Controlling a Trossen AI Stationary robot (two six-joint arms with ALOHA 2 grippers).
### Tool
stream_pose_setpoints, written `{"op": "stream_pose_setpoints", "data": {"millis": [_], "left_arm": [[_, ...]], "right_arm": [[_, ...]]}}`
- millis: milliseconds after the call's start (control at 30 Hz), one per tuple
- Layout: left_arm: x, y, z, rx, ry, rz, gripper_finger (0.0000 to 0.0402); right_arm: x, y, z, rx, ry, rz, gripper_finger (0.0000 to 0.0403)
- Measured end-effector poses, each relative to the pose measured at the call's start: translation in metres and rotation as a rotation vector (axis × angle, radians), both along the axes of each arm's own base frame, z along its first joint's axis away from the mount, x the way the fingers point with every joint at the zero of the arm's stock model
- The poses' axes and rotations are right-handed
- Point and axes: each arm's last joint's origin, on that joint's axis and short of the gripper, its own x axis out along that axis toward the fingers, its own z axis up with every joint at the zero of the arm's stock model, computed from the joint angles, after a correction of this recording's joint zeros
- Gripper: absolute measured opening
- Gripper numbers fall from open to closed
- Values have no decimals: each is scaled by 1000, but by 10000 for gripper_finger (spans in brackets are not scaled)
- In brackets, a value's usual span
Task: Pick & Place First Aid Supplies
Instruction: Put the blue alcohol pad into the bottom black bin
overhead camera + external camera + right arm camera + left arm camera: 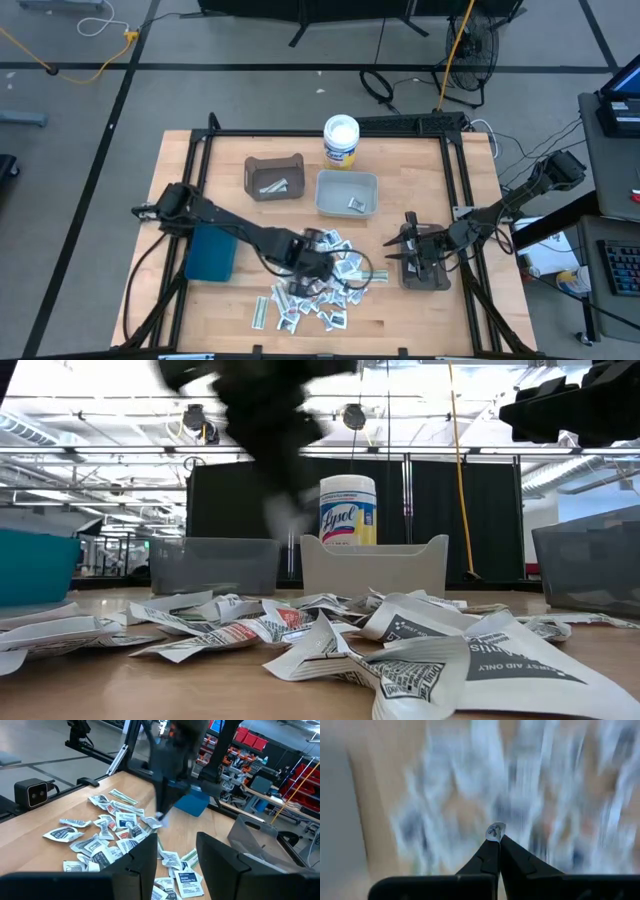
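Jaws of the left gripper (496, 836) pinch shut on a small packet (495, 830) just above the scattered first aid supplies (320, 285), ready for binning; right gripper (418, 260), part-open beside the pile, waits.

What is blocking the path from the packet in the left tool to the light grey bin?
Nothing visible. The left tool, shut on a small packet, is over the pile; only bare table lies before the grey bin. The right tool waits aside.
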Motion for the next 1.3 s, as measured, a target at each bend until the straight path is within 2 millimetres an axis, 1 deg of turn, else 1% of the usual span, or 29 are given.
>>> {"op": "stream_pose_setpoints", "data": {"millis": [67, 133, 200, 300, 467, 533, 600, 700, 800, 867, 933, 1000, 1067, 1133, 1233, 1300], "left_arm": [[11, 1, 5, -28, -107, -58, 11], [17, 4, 8, -49, -162, -110, 32], [23, 8, 11, -61, -207, -106, 68], [28, 17, 13, -62, -247, -76, 133], [30, 24, 14, -42, -252, -40, 233], [27, 25, 12, -29, -227, 1, 260], [21, 27, 13, -14, -177, 42, 277], [14, 28, 14, -15, -127, 93, 287], [7, 25, 9, 1, -100, 106, 288], [7, 23, 6, -10, -128, 104, 283], [1, 22, 4, -15, -137, 101, 274], [-3, 23, 6, -32, -198, 102, 262], [-14, 26, 7, -31, -248, 118, 251], [-28, 30, 10, -33, -303, 136, 240], [-54, 35, 13, -21, -405, 173, 227], [-73, 36, 13, -16, -481, 188, 221]], "right_arm": [[0, 0, -1, 6, 11, -1, 130], [0, 0, -2, 12, 23, -2, 130], [0, 0, -3, 19, 32, -3, 130], [0, 0, -3, 19, 34, -4, 130], [0, 0, -3, 34, 38, -5, 130], [0, 0, -3, 44, 42, -2, 130], [0, 1, -3, 51, 41, 31, 130], [1, 3, 1, 84, 36, 83, 130], [10, 6, 5, 84, 75, 73, 130], [18, 8, 6, 71, 140, 56, 130], [28, 11, 10, 69, 189, 50, 130], [38, 15, 13, 68, 232, 81, 130], [48, 19, 15, 70, 260, 110, 130], [55, 22, 17, 76, 283, 116, 130], [65, 24, 16, 96, 317, 105, 130], [70, 25, 12, 107, 347, 91, 130]]}}
